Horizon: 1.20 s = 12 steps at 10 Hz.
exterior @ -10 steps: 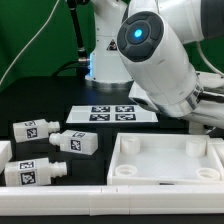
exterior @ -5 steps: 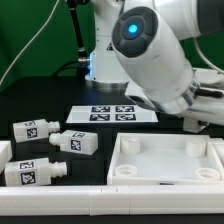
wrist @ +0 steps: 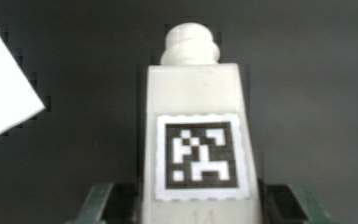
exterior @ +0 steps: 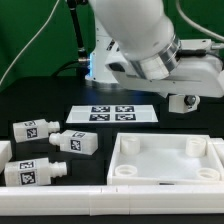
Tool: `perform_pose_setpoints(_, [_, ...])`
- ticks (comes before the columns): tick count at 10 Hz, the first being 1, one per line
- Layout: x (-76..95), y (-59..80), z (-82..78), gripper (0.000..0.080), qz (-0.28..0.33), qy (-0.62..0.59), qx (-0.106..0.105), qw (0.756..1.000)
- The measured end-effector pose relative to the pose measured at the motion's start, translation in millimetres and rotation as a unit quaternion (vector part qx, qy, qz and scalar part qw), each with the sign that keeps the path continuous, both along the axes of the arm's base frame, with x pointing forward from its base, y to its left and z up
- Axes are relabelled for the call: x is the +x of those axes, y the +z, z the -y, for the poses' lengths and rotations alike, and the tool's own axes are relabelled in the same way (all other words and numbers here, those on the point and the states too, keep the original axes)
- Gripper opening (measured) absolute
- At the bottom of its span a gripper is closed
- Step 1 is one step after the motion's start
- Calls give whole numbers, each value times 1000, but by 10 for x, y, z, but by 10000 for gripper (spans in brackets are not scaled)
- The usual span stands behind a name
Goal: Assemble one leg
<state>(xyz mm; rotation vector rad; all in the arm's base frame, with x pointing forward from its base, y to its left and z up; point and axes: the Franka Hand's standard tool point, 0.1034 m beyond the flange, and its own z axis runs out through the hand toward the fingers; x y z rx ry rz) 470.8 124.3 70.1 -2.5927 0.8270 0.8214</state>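
Tool point(wrist: 192, 206) gripping leg point(wrist: 194, 95), b/w tag point(wrist: 197, 150) on leg's face

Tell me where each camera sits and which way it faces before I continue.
Exterior view: off the arm, looking across the table toward the robot's base; sees loose legs, the marker board, the tray; the arm fills the top.
Wrist view: on the wrist, looking along the gripper at the leg between its fingers, which alone show of the robot.
Shared: the black table; the gripped leg shows in the exterior view as the white block under the gripper.
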Motion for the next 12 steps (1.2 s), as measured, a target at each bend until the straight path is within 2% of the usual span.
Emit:
perform_pose_setpoints(3, [55,-20,-44,284,81,-8,-43,996])
perform_pose_setpoints(4, [168,-71,34,284,124,4,-62,990])
perform_pose_setpoints(5, [271,-42,78,284,154,14,-79,985])
perform_pose_setpoints(6, [377,60,74,284,191,22,-97,977])
perform_pose_setpoints(8, [518,290,-29,284,233,41,-115,965])
perform_pose_setpoints(9, [609,357,-130,284,261,34,-132,956])
perform_pose_setpoints(10, [641,381,-260,284,291,12,-142,946])
perform_pose_setpoints(12, [585,348,-402,284,344,6,-148,927])
